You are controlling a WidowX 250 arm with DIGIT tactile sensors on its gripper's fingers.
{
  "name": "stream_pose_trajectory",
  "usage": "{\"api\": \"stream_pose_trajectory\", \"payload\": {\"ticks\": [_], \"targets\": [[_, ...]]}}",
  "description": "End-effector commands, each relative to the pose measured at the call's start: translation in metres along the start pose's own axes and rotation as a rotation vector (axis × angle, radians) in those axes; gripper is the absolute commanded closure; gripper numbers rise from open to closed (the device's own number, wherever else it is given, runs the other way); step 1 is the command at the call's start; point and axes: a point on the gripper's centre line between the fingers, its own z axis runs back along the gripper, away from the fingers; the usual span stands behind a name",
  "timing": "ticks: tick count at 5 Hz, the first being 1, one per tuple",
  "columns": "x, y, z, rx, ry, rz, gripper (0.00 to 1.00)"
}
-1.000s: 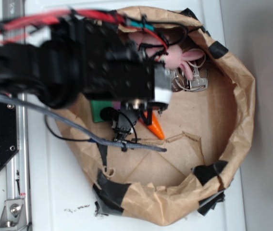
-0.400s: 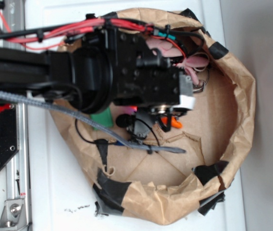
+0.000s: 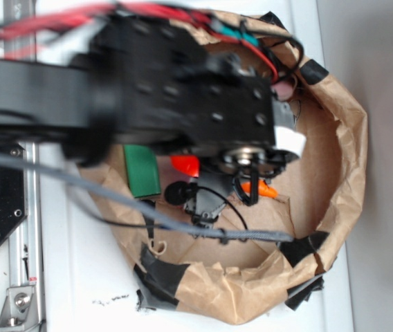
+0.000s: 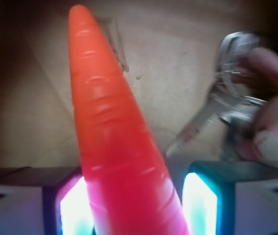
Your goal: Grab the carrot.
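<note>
The carrot (image 4: 114,132) fills the wrist view, glossy orange, its point aimed away from me over the brown paper floor. My gripper (image 4: 136,205) has a lit pad on each side of the carrot's thick part and is shut on it. In the exterior view the arm covers most of the scene. Only the carrot's thick part (image 3: 185,164) and its tip (image 3: 266,189) show under my gripper (image 3: 252,185). The stem top is hidden.
A crumpled brown paper bag wall (image 3: 352,159) rings the work area. A flat green block (image 3: 141,170) lies at its left. A metal tool with loops and a pink plush bunny (image 4: 271,122) lie to the right of the carrot.
The arm has moved right and nearer the exterior camera, and the carrot has gone with it, from beside the green block toward the middle of the bag.
</note>
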Motion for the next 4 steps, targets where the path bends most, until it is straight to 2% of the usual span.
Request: {"api": "stream_pose_trajectory", "payload": {"ticks": [1,4], "targets": [[0.005,0.003,0.084,0.011,-0.110,0.196,1.00],[0.010,0.007,0.073,0.029,-0.083,0.266,1.00]]}}
